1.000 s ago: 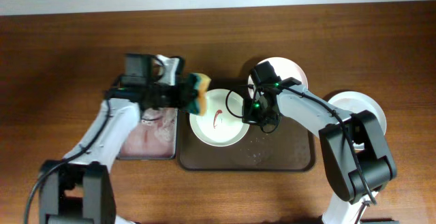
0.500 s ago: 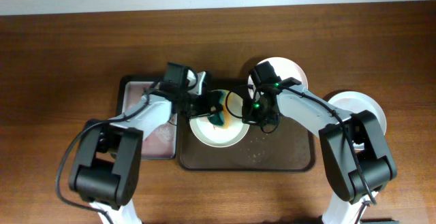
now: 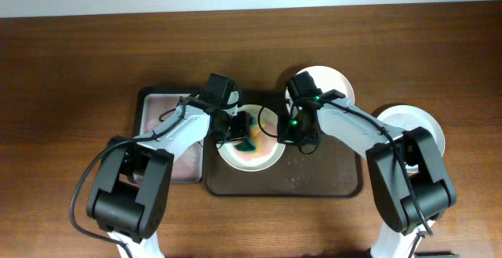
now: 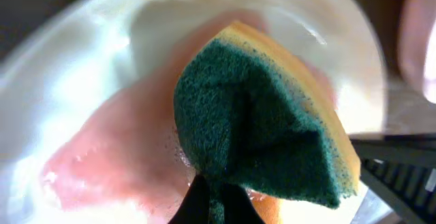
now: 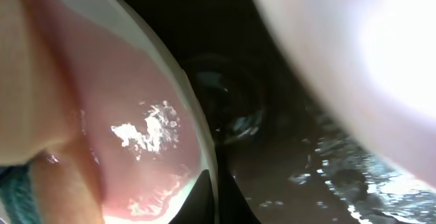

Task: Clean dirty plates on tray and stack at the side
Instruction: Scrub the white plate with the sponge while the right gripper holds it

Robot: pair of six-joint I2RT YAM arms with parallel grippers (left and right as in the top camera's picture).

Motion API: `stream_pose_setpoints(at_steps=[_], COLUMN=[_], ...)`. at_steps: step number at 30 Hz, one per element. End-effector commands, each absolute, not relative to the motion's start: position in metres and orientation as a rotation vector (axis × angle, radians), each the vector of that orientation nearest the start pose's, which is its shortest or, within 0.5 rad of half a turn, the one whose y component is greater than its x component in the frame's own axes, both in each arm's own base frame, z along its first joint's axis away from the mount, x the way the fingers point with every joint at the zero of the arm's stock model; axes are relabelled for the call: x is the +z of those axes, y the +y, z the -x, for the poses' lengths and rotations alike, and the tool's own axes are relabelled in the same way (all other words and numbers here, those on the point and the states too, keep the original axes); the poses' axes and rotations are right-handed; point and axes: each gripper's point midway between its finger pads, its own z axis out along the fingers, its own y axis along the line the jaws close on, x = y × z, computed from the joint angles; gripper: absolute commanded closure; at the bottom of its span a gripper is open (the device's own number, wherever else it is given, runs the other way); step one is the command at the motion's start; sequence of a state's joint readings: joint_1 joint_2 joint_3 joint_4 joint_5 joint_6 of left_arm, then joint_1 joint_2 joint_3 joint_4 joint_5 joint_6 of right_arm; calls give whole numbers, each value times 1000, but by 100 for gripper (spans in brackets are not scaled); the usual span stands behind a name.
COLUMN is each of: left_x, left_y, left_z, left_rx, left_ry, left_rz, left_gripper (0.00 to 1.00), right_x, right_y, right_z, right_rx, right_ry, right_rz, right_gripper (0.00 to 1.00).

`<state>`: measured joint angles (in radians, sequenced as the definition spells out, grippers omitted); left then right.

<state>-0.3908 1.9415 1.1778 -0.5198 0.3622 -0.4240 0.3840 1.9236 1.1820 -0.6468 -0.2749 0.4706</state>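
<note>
While scrubbing, left gripper (image 3: 244, 132): fingers pinched tight on the green and yellow sponge (image 4: 266, 125), pressed onto the plate (image 3: 245, 157).
Plate: straight under the sponge, wet and pink with smear, in the left part of the tray (image 3: 333, 181).
Right gripper (image 3: 281, 126): at the plate's right rim, seemingly clamped on it to hold it steady.
Next rub: likely across the pink middle toward the near side; left arm closest.
Room: right part of the tray bare and wet; small dark-rimmed pinkish tray (image 3: 159, 110) just beside on the left.
Far plate (image 3: 333, 80): at the tray's back edge.
Side plate (image 3: 412, 117): off the tray to the right, partly under the right arm.
</note>
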Motion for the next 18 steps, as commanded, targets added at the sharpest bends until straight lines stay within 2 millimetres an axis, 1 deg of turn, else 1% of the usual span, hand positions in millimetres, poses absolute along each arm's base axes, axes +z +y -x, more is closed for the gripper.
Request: stream_pose_setpoints(at_steps=[1, 2, 4, 6, 7, 9, 10, 11, 12, 13, 15, 16, 17, 18], left_x=[-3, 8, 39, 62, 71, 80, 82, 81, 80, 80, 81, 83, 86, 89], left_y=[-152, -154, -159, -168, -173, -178, -182, -182, -179, -178, -173, -167, -159, -152], left_z=[-356, -360, -370, -374, -374, -373, -370, -368, -368, -368, -371, -373, -376, -379], left_rx=[-245, -256, -300, -383, -423, -473, -512, -515, -494, -478, -424, -372, -324, -297], left_ry=[2956, 2933, 2870, 2818, 2794, 2777, 2782, 2793, 2796, 2790, 2772, 2761, 2748, 2735], left_rz=[29, 18, 11, -5, -14, -26, -35, -35, -46, -83, -136, -139, -123, -107], left_gripper=[100, 100, 100, 100, 100, 100, 100, 100, 100, 100, 100, 100, 100, 100], right_x=[-10, -10, -10, -10, -10, -10, -10, -10, -10, -10, -10, -10, -10, -10], right_y=[174, 174, 174, 173, 173, 174, 174, 174, 174, 173, 174, 174, 174, 174], right_z=[-321, -321, -321, -320, -320, -321, -321, -321, -321, -321, -321, -321, -321, -320], right_rx=[407, 407, 407, 407, 407, 407, 407, 407, 407, 407, 408, 408, 408, 409], right_ry=[3096, 3096, 3096, 3097, 3097, 3096, 3096, 3096, 3096, 3096, 3095, 3096, 3096, 3096], right_rz=[-89, -89, -89, -89, -89, -89, -89, -90, -89, -89, -89, -89, -90, -90], right_gripper=[96, 96, 96, 96, 96, 95, 90, 77, 70, 69, 71, 81, 89, 92])
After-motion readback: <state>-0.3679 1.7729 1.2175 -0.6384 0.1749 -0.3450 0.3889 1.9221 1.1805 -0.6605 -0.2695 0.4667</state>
